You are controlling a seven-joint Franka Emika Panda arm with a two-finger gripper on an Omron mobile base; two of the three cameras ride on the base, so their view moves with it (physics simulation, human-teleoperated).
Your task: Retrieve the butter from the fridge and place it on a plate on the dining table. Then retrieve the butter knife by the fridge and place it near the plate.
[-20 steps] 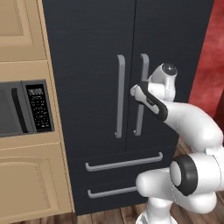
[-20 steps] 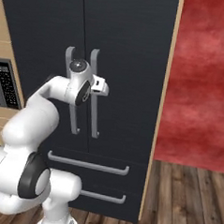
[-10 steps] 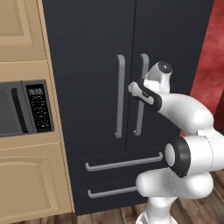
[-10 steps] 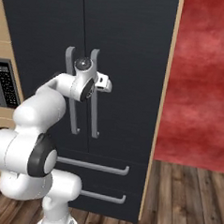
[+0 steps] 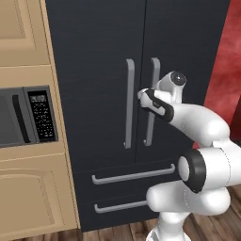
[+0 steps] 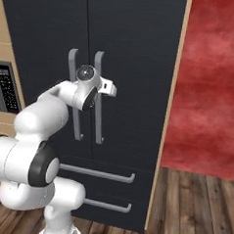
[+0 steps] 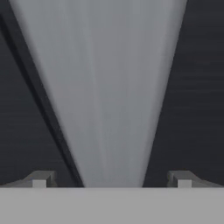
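Our two small dark fingertips [image 7: 41, 178] are standing as far apart as they go, one on each side of the long grey vertical bar handle [image 7: 105, 96] of the right-hand door, and we cannot tell whether either pad is touching the bar. In the hand view we are seeing that handle running up between the tips, with matte black door on both sides. In the left base view our two-finger gripper [image 5: 141, 95] is sitting at the right handle [image 5: 151, 101], just beside the left door's handle [image 5: 128, 103]. The tall matte black two-door fridge [image 5: 94, 56] is standing with both doors shut, and two drawers with grey horizontal handles [image 5: 133, 176] below. A black microwave with a keypad [image 5: 28, 115] is sitting in tan cabinets to its left. In the right base view we are seeing a red wall [image 6: 211, 85] and bare wooden floor [image 6: 192, 207] to the fridge's right.
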